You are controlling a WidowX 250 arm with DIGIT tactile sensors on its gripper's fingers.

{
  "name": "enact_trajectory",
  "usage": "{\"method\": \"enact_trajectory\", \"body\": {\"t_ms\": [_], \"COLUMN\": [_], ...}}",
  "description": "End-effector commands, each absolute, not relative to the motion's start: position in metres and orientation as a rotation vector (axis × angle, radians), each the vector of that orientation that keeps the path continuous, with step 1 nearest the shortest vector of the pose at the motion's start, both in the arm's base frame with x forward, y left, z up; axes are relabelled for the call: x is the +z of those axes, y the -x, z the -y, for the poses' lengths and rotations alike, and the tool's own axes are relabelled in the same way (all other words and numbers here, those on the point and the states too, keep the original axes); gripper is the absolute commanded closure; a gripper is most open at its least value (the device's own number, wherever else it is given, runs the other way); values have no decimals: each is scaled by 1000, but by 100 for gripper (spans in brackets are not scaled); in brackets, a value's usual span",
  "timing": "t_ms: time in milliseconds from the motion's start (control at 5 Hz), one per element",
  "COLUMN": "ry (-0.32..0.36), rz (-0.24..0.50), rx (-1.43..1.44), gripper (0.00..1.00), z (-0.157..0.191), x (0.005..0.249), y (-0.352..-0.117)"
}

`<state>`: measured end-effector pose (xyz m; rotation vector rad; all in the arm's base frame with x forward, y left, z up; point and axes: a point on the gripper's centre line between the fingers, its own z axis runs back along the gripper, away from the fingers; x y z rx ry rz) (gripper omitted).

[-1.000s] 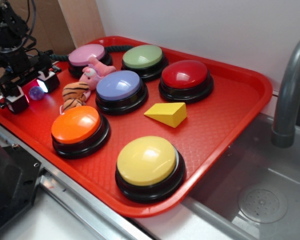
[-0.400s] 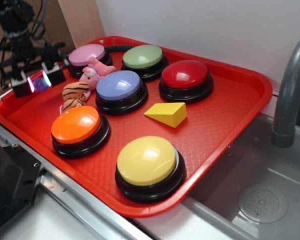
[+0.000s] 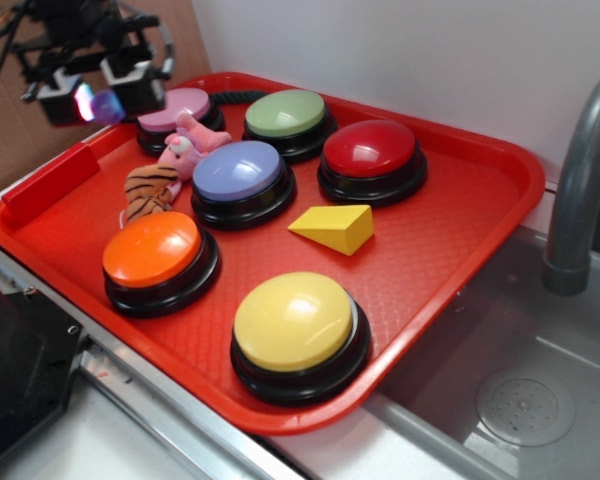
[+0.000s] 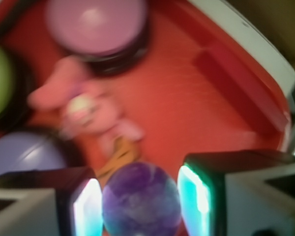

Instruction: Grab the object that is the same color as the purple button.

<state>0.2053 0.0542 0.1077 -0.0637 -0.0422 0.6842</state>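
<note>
My gripper [image 3: 96, 100] hangs in the air above the tray's far left corner, shut on the small glossy purple ball [image 3: 104, 104]. In the wrist view the ball [image 4: 140, 200] sits squeezed between the two lit fingers [image 4: 87, 210], well above the tray floor. The purple button [image 3: 238, 172] stands in the middle of the tray, right of the plush toys; its edge shows at the wrist view's left [image 4: 24, 153].
The red tray [image 3: 450, 250] also holds a pink button [image 3: 174, 108], green button [image 3: 285, 114], red button [image 3: 370, 150], orange button [image 3: 152, 250], yellow button [image 3: 293, 322], a yellow wedge [image 3: 335, 226], a pink plush [image 3: 185, 145] and a striped plush [image 3: 147, 190]. A grey faucet [image 3: 580, 180] stands right.
The gripper has risen from the tray floor at the left and moved back toward the pink button, carrying the purple ball up with it.
</note>
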Motion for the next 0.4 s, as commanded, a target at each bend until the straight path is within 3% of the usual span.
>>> {"method": "enact_trajectory", "body": {"t_ms": [0,200], "ry": [116,80], "rz": [46,2], "rx": [171,-78], "gripper": [100,100], "z": [9,20], "x": [132,127], "y": [-207,-204]}}
